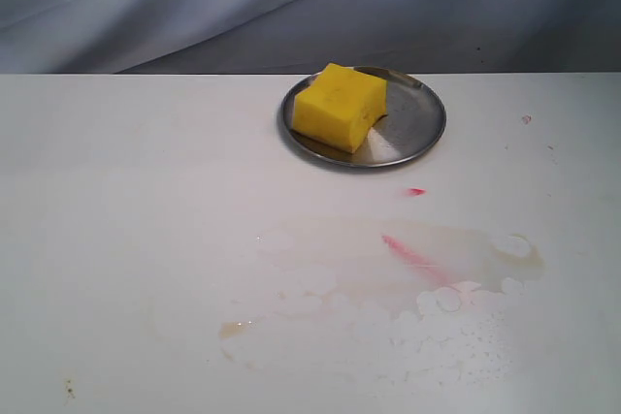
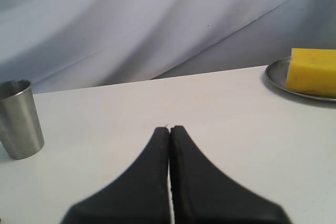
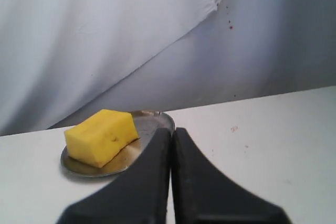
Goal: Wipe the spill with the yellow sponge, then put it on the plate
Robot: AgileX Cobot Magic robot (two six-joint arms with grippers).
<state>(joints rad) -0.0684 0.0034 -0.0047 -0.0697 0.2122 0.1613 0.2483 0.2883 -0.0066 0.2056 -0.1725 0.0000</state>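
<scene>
The yellow sponge (image 1: 340,106) lies on the round silver plate (image 1: 419,121) at the back middle of the white table. In front of the plate, thin watery smears of the spill (image 1: 456,283) spread over the table, with a small tan patch (image 1: 233,329) further left. No arm shows in the exterior view. My left gripper (image 2: 170,128) is shut with nothing in it, well away from the sponge (image 2: 312,71) and plate (image 2: 275,72). My right gripper (image 3: 171,129) is shut and empty too, its tips high over the table, well away from the plate (image 3: 155,120) that carries the sponge (image 3: 101,136).
A pink-red streak (image 1: 412,257) crosses the wet smears, with a small red dot (image 1: 415,191) nearer the plate. A metal cup (image 2: 19,119) stands on the table in the left wrist view. A grey cloth backdrop (image 1: 194,7) hangs behind the table's far edge.
</scene>
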